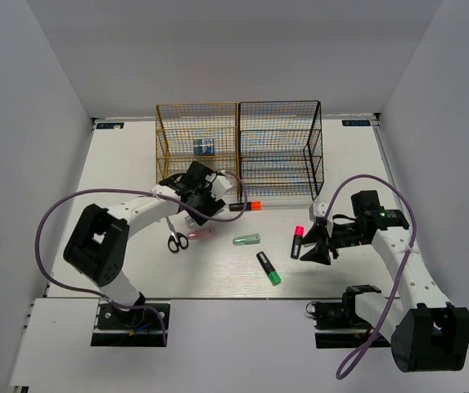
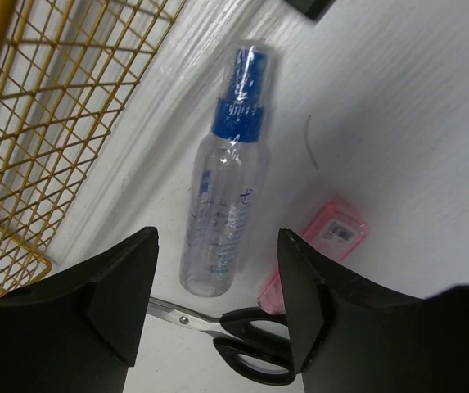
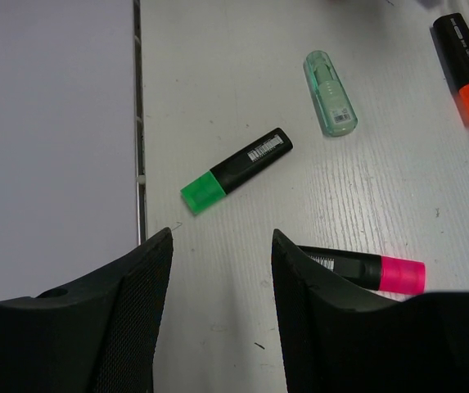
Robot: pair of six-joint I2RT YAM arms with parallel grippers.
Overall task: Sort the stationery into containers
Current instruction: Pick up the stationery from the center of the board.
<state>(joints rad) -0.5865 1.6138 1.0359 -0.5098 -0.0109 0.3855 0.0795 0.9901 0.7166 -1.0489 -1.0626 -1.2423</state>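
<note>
My left gripper [image 1: 197,209] [image 2: 218,246] is open and empty, low over the base of a clear spray bottle with a blue top [image 2: 222,205]. Black-handled scissors [image 1: 175,237] [image 2: 250,344] and a pink capsule [image 1: 200,233] [image 2: 332,233] lie beside it. The gold rack [image 1: 197,151] [image 2: 46,123] holds the blue tape roll [image 1: 204,146]; the black rack [image 1: 279,147] stands to its right. My right gripper [image 1: 317,250] [image 3: 222,246] is open and empty beside the pink highlighter [image 1: 297,241] [image 3: 365,268]. The green highlighter [image 1: 268,268] [image 3: 234,170], green capsule [image 1: 246,239] [image 3: 330,104] and orange highlighter [image 1: 246,206] [image 3: 467,70] lie nearby.
A clear strip runs in line with the orange highlighter, in front of the black rack. The table's front edge [image 3: 138,123] runs just left of the green highlighter in the right wrist view. White walls enclose the table on three sides.
</note>
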